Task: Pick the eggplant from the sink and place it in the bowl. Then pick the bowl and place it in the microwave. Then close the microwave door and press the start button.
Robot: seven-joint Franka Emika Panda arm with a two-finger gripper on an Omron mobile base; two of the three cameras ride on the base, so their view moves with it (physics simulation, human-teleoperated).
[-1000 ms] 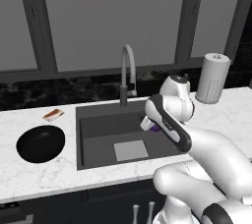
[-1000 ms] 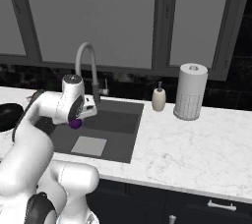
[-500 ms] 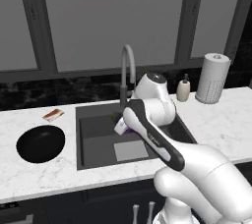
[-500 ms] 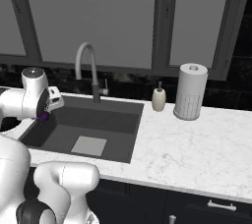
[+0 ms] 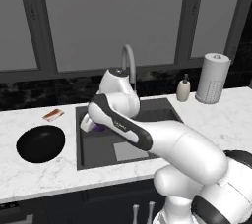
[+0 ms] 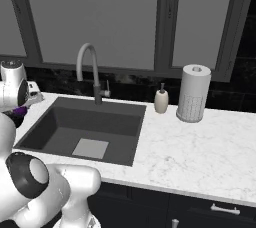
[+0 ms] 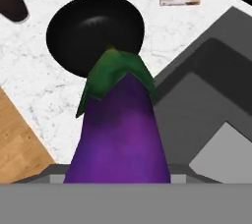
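A white marble counter (image 5: 44, 179) runs under dark windows, with the sink (image 5: 93, 152) sunk into it below a curved faucet (image 5: 129, 61).

The gripper (image 5: 90, 123) is clamped on the eggplant (image 7: 120, 129). In the hand view the purple body and green stem rise straight up from between the jaws, and from the left base view a sliver of purple (image 5: 100, 128) shows just under the hand. A second ago the arm hung over the right side of the basin; half a second ago it was near the middle; now it has swung to the sink's left edge, carrying the vegetable with it. The jaws have not shifted their hold.

Just beyond, the black bowl (image 5: 41, 143) sits on the counter left of the sink, with a small tan-and-red item (image 5: 53, 115) behind it. In the hand view the bowl (image 7: 96, 31) lies directly past the stem tip.

I'd say the lift is done and the carry is mostly done; what remains of this step is reaching over the bowl and letting go.
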